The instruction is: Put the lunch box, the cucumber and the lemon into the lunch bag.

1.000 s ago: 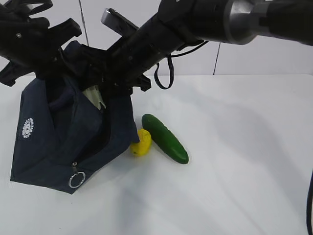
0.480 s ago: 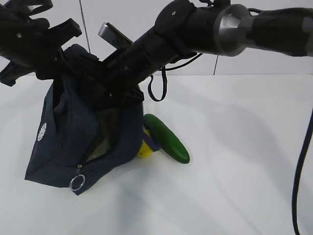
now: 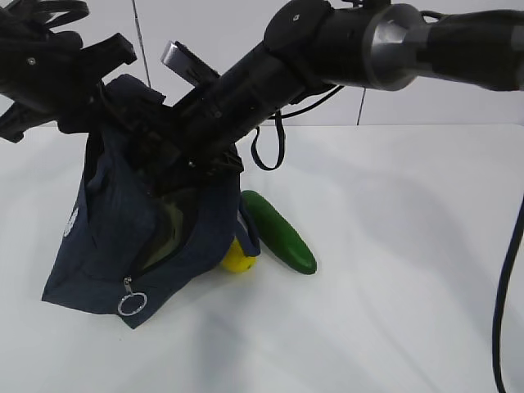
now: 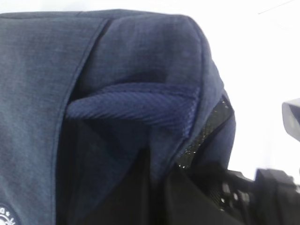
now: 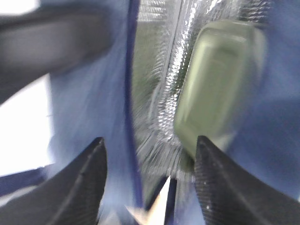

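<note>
The navy lunch bag point(image 3: 106, 237) stands tilted at the left, its mouth open toward the front. My left gripper point(image 3: 86, 102) holds its top edge up; in the left wrist view the fabric point(image 4: 47, 70) fills the frame and the jaws are dark at the bottom. My right gripper point(image 5: 150, 154) is open inside the bag's mouth point(image 3: 176, 151). The sage-green lunch box point(image 5: 218, 79) lies loose beyond its fingers against the silver lining point(image 5: 159, 70). The cucumber point(image 3: 278, 232) lies on the table right of the bag. The lemon point(image 3: 239, 259) sits at the bag's corner, partly covered.
The white table point(image 3: 393, 270) stretches right of the cucumber. A black cable loop point(image 3: 266, 151) hangs under the right arm. The bag's ring pull point(image 3: 131, 304) hangs at its front corner. The right arm point(image 4: 262, 192) shows at the left wrist view's lower right.
The right gripper has pushed deeper into the bag, and the lunch box seen at the mouth is now inside. The bag has shifted right, over part of the lemon.
</note>
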You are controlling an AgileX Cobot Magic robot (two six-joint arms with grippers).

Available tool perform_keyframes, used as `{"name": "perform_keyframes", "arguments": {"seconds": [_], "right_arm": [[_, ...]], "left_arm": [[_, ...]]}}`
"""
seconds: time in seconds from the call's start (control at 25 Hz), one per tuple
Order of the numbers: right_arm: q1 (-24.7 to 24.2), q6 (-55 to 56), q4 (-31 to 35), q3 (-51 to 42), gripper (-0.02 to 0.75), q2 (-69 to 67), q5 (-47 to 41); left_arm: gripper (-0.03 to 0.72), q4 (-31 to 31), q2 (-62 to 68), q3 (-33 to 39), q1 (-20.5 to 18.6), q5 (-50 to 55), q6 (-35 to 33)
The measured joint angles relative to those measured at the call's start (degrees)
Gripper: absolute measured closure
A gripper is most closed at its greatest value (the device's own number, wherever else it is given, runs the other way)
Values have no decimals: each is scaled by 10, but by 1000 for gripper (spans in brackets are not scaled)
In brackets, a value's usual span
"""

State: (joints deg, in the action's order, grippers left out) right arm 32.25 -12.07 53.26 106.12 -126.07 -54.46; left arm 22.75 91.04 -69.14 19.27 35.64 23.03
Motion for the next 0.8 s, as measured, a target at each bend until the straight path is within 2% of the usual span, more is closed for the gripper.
{"name": "perform_keyframes", "arguments": {"seconds": [0.48, 0.6, 0.8], "right_arm": [[-48, -28, -13, 4, 280, 59, -94], [-57, -31, -80, 18, 280, 73, -121], [-59, -9, -284, 55, 280, 79, -156]], "left_arm": [[695, -37, 0, 0, -48, 35, -16], [695, -49, 0, 0, -47, 42, -24], [695, -70, 0, 0, -47, 57, -27]]}}
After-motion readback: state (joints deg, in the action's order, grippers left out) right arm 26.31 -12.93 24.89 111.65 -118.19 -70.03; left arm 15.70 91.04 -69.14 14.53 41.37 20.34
